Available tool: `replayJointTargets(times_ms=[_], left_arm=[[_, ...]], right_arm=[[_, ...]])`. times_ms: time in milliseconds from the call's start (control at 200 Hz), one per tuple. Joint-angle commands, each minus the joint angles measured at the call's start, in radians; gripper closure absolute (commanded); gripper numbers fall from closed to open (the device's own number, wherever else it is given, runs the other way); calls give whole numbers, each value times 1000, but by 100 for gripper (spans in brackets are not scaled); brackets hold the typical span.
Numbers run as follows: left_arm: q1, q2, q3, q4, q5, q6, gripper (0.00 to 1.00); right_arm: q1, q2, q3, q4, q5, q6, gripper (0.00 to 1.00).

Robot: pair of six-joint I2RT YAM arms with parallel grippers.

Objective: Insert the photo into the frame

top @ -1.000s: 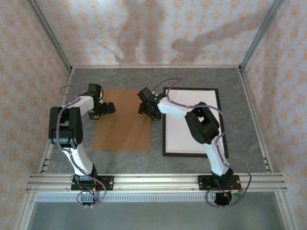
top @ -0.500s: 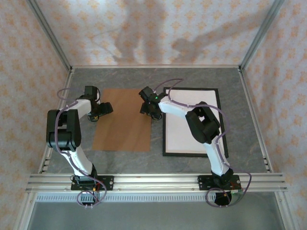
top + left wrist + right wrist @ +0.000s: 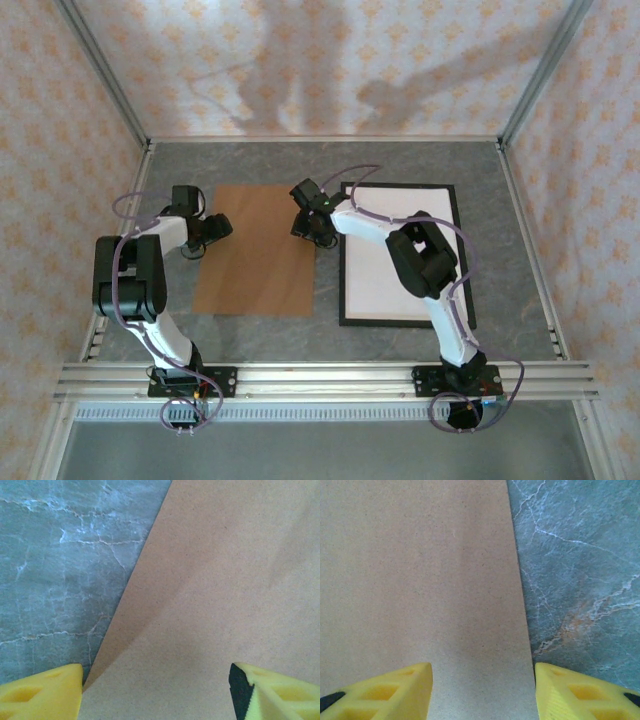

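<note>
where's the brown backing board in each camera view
top external: the brown board lies left of centre, beside the black frame
left wrist: the brown board takes the right and bottom, its edge slanting up to the top
right wrist: the brown board takes the left, its edge running top to bottom
shared landmark: the grey marbled table along that edge

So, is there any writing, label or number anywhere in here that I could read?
None: no word, number or sign can be read. The brown board, the white sheet, the black frame and the patterned walls show no lettering.
</note>
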State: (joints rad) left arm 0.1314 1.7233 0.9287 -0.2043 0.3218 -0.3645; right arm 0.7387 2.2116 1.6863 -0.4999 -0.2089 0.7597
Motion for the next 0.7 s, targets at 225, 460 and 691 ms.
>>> replayJointTargets(times_ms=[225,460,691], left_arm=[[-41,-25,-86,80,282,-110,32],[-41,-102,-105,138,339,-199,34],[-42,-186,-136,180,389,-270,36]], right_arm=[[10,39,-48,216,-160,47,41],[-2,26,-102,239,-178,93,28],[-12,4,-115,241,-184,81,22]])
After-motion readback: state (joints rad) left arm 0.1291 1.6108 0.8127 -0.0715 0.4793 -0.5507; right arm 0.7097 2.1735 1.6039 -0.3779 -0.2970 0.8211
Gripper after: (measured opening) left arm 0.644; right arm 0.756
